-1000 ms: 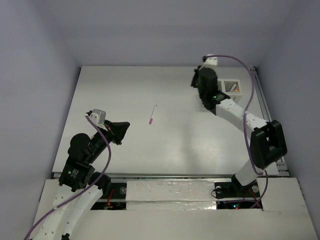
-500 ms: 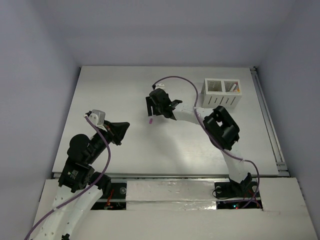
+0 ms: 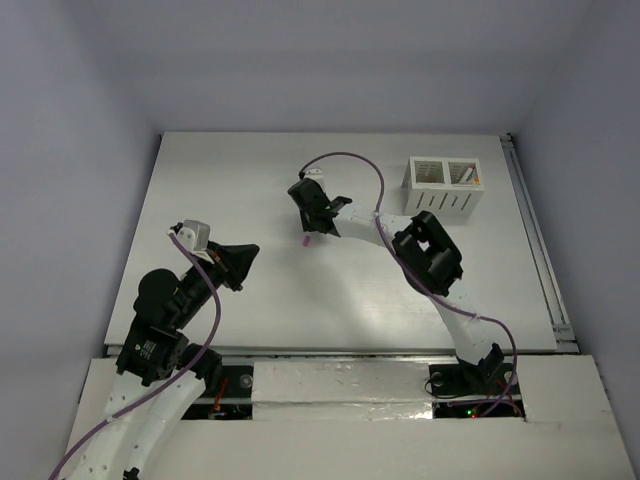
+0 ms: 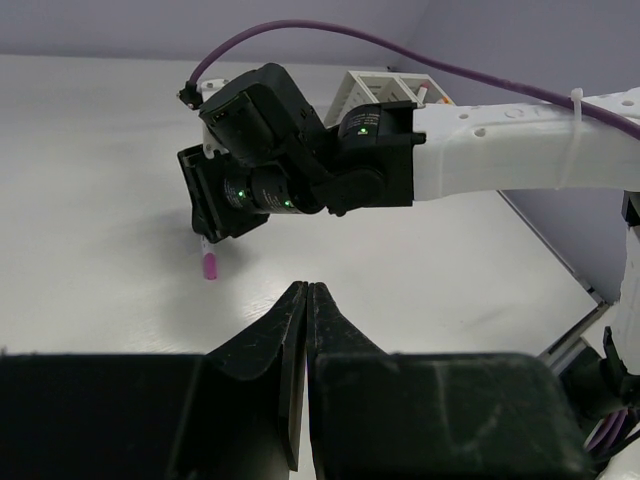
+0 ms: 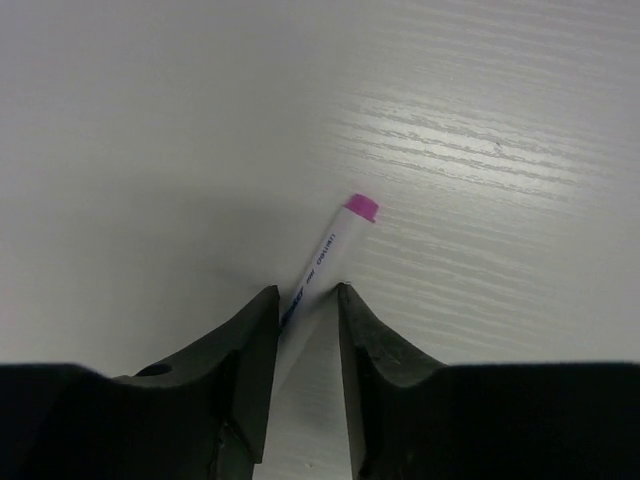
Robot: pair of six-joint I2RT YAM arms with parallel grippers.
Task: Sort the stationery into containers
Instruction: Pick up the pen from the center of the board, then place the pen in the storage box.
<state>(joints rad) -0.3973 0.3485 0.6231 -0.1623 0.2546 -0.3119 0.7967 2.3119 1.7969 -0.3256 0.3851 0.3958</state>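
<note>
Box holder [image 3: 444, 186]: pen [image 3: 466, 175] in right compartment

The pen [image 5: 325, 258] lies between the right pincer's [image 5: 305, 300] fingers, left of the holder [image 3: 444, 186].

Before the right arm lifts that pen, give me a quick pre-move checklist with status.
1. Pen sits between the right pincer fingers: ok, white barrel runs into the gap, pink cap sticking out ahead.
2. Fingers firmly clamped on the barrel: cannot tell, they sit close on both sides but contact is not clear.
3. Pen lying on the table: ok, not lifted yet.
4. Left pincer out of the way: ok, shut, empty, apart from the pen.
5. Box holder reachable: ok, upright at the far right, nothing in between.
</note>
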